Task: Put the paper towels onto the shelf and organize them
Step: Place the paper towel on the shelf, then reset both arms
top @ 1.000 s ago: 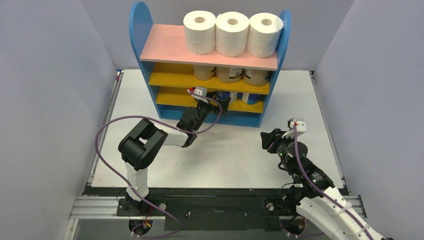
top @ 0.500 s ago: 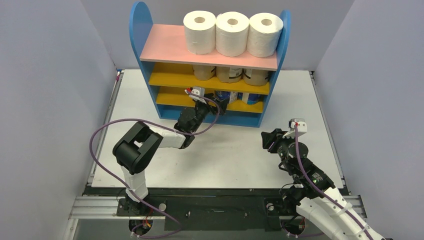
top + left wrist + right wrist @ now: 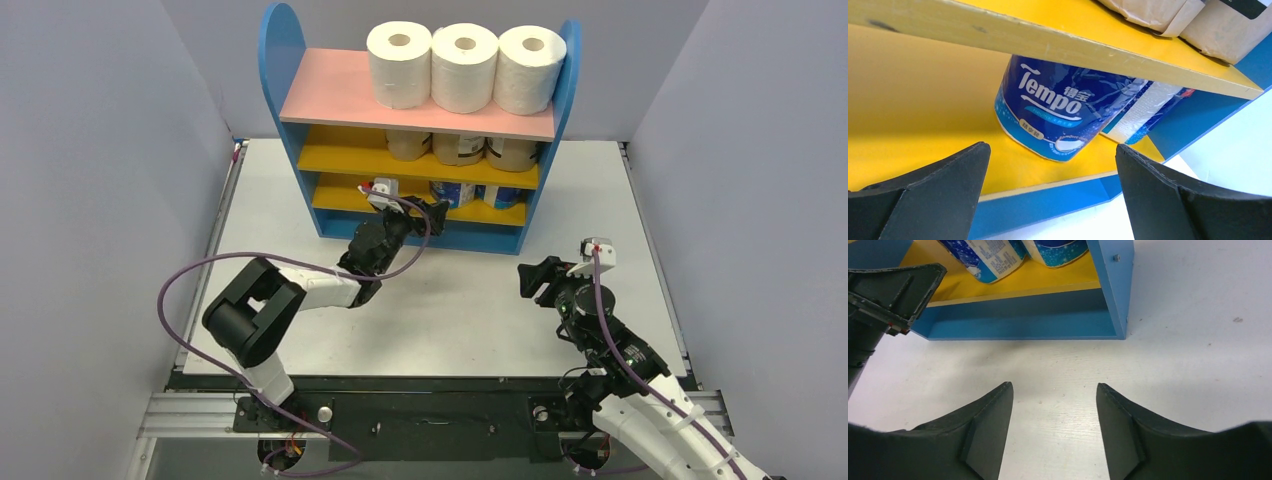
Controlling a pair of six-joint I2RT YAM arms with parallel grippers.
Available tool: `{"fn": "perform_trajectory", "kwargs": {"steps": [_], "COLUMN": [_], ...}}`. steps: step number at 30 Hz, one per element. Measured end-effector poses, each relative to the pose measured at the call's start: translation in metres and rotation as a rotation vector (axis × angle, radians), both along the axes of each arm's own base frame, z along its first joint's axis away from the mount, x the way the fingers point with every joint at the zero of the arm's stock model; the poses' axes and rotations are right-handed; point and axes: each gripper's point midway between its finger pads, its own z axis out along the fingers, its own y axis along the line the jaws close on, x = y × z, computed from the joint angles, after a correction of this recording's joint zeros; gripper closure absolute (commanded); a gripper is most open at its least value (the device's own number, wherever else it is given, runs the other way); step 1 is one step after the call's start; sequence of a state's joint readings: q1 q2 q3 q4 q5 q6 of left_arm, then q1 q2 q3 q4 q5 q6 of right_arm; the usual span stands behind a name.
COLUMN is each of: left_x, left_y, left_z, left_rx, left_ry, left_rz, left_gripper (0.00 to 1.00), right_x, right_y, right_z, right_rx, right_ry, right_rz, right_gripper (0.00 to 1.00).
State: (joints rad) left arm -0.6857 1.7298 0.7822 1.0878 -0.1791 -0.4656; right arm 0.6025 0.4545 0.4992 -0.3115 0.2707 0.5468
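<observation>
The right claw (image 3: 1053, 390) hovers over the near right part of the desk (image 3: 620, 200). Its fingers are parted a moderate way and only bare desk shows between them. Farther in, the left claw (image 3: 1052, 150) is spread wide and holds nothing. It sits at the front edge of the lower yellow board of the shelf (image 3: 275, 60), which stands at the desk's far edge.

Just beyond that claw, the two blue-and-white rolls stand side by side toward the right end of the lower board. The nearer one (image 3: 1058, 110) touches its neighbour (image 3: 1143, 112), which sits beside the blue side panel. On the board above are the three tan-wrapped rolls (image 3: 460, 148), and on the pink top board the three plain white rolls (image 3: 463, 65). Both rows are pushed toward the right end.

With all eight rolls shelved by kind, placing looks finished and only tidying or pulling clear remains. The next move likely calls for drawing the left arm straight back and low, so its fingers brush neither the nearer roll nor the board overhead.

The nearer blue roll reads "Tempo" in white script, with Chinese characters beside it. The small badge below that and the dark labels on the tan rolls are too small to read.
</observation>
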Motion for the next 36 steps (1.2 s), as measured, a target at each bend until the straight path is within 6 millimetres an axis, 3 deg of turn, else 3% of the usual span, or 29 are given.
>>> {"fn": "perform_trajectory", "kwargs": {"steps": [3, 7, 10, 20, 24, 30, 36], "left_x": [-0.009, -0.029, -0.041, -0.098, -0.118, -0.143, -0.153], "left_y": [0.001, 0.005, 0.023, 0.139, 0.187, 0.251, 0.299], "left_z": [-0.001, -0.008, -0.014, 0.004, -0.009, -0.029, -0.009], "left_rx": [0.025, 0.088, 0.127, 0.153, 0.204, 0.302, 0.241], "left_ry": [0.050, 0.162, 0.261, 0.437, 0.526, 0.652, 0.629], "left_rz": [0.042, 0.111, 0.183, 0.496, 0.650, 0.831, 0.955], "left_gripper": [0.04, 0.04, 0.04, 0.04, 0.04, 0.04, 0.04], "right_x": [0.000, 0.000, -0.001, -0.001, 0.002, 0.007, 0.018], "right_y": [-0.001, -0.002, -0.005, -0.020, -0.027, -0.061, -0.098], "right_z": [0.000, 0.006, 0.011, 0.027, 0.026, 0.022, 0.025], "right_rx": [0.038, 0.092, 0.130, 0.195, 0.223, 0.210, -0.004], "right_ry": [0.021, 0.029, 0.018, -0.016, -0.006, 0.005, -0.011], "right_rz": [-0.028, -0.059, -0.083, -0.174, -0.239, -0.464, -0.675], "right_gripper": [0.21, 0.18, 0.17, 0.15, 0.14, 0.14, 0.13]}}
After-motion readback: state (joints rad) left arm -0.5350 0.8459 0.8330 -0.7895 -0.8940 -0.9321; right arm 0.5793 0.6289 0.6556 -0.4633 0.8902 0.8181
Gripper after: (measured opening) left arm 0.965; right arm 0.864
